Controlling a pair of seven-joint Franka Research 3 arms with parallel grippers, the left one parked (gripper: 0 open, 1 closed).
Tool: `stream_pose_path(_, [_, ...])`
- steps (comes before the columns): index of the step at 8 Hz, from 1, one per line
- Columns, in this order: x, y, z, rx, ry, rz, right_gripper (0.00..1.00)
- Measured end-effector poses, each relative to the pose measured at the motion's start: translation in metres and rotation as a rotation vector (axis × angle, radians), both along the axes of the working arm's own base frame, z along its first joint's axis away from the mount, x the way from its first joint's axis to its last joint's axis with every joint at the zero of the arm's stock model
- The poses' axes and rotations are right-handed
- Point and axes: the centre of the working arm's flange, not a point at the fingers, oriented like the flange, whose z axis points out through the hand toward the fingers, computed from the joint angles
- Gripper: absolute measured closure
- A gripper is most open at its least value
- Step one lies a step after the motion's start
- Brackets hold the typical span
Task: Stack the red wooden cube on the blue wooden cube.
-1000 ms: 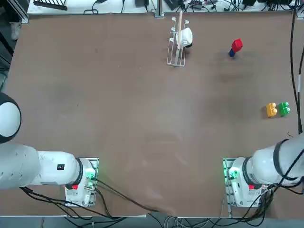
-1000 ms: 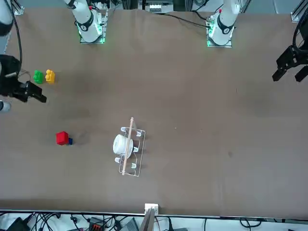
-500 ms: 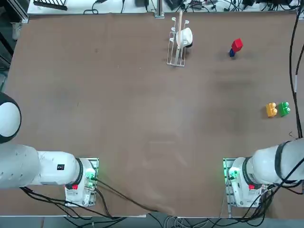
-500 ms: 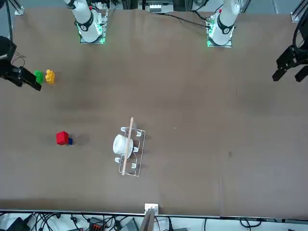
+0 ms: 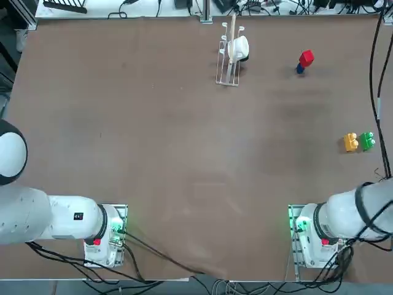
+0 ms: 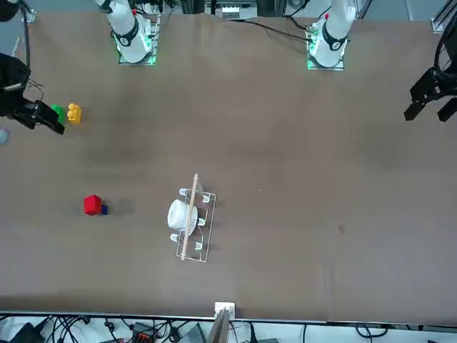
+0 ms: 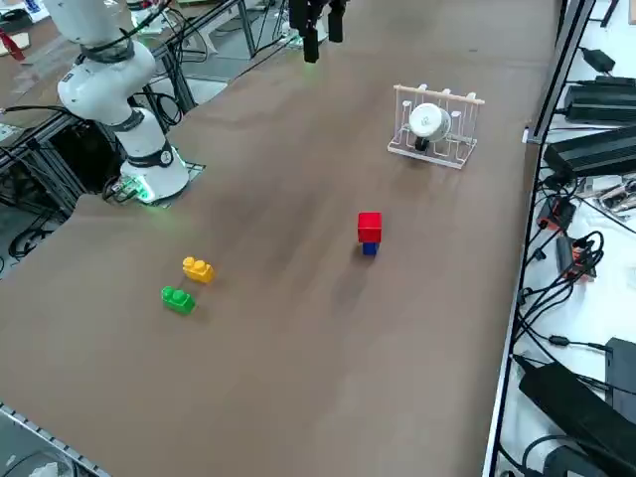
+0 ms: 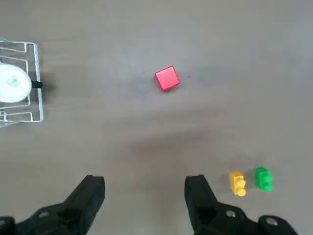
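The red wooden cube [image 5: 306,58] sits on top of the blue wooden cube [image 5: 299,69] at the far right of the table. The front view shows the red cube [image 6: 92,205] with a sliver of the blue cube [image 6: 104,209] beside it. From the right side the red cube [image 7: 369,227] stands squarely on the blue cube [image 7: 369,247]. In the wrist view only the red cube [image 8: 167,78] shows; the blue one is hidden beneath it. My right gripper [image 8: 144,188] hangs high above the table, well apart from the stack, open and empty. Seen from the front, the right gripper [image 6: 51,123] is at the table's edge.
A wire rack holding a white cup [image 5: 230,55] stands left of the stack at the far side. A yellow studded block [image 5: 351,142] and a green studded block [image 5: 368,141] lie side by side near the right edge, closer to my base.
My right gripper has barely moved and now overlaps the green block in the front view. The cubes have not moved.
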Motion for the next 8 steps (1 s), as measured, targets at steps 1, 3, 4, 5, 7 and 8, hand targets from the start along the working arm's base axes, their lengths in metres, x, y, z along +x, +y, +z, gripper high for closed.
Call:
stream_pose_path(1, [-0.0002, 0.0046, -0.0008, 0.0, 0.002, 0.009, 0.0])
stream_pose_path(3, [-0.0003, 0.0055, -0.0021, 0.0, 0.005, 0.018, 0.0])
stream_pose_path(4, [-0.0003, 0.0054, -0.0023, 0.0, 0.005, 0.019, 0.0])
stream_pose_path(5, [-0.0003, 0.0054, -0.0025, 0.001, 0.006, 0.019, 0.0])
stream_pose_path(7, [-0.0004, 0.0056, -0.0032, 0.036, 0.009, 0.013, 0.0])
stream_pose_path(8, [-0.0003, 0.0038, -0.0032, 0.043, 0.009, 0.009, 0.0])
